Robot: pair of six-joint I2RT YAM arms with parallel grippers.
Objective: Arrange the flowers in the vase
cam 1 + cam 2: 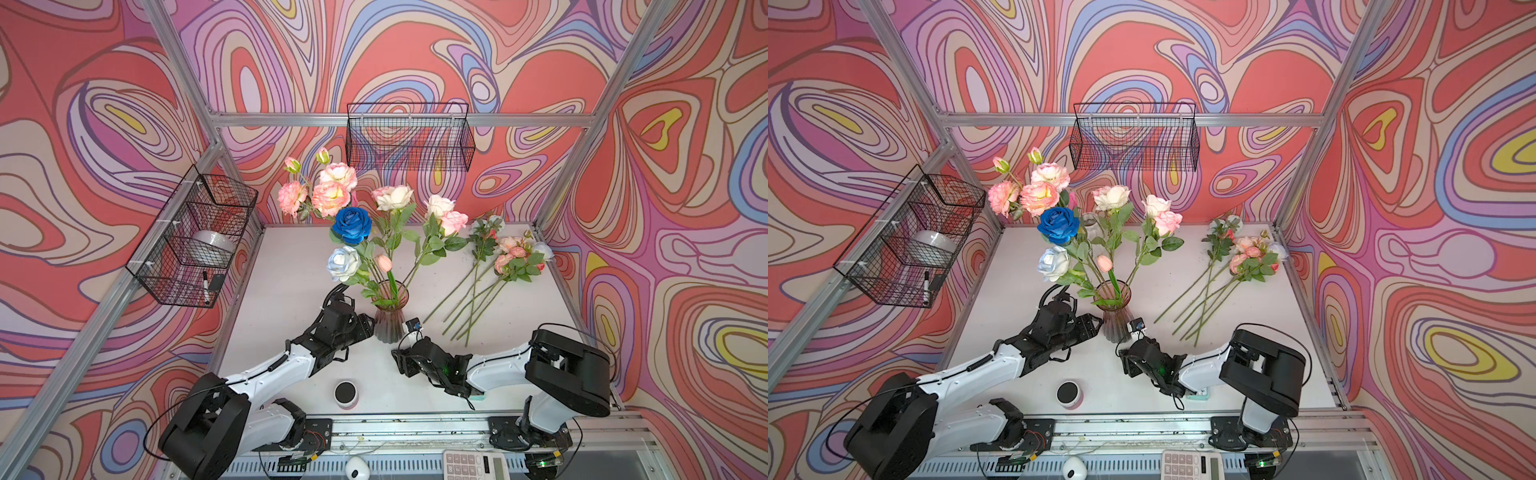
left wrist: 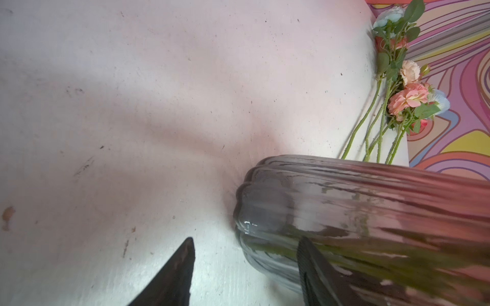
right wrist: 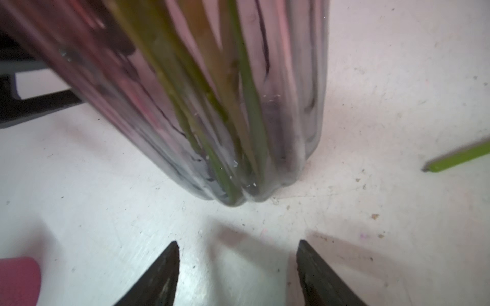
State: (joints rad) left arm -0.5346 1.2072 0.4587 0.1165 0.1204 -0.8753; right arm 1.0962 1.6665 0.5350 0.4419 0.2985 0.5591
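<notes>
Smoky glass vase holds leafy flowers; left gripper, right gripper both spread.

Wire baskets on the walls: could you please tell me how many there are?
2. One wire basket hangs on the left wall, holding a marker; a second wire basket hangs on the back wall. None appears hidden.

The left arm and the right arm have smooth white shells on the links and black joints. Each one carries a big rounded black housing. Thin black cables run beside the links. A small green light glows in the right arm's black wrist. Each base sits on a black plate. The right gripper has black fingers that narrow to points.
</notes>
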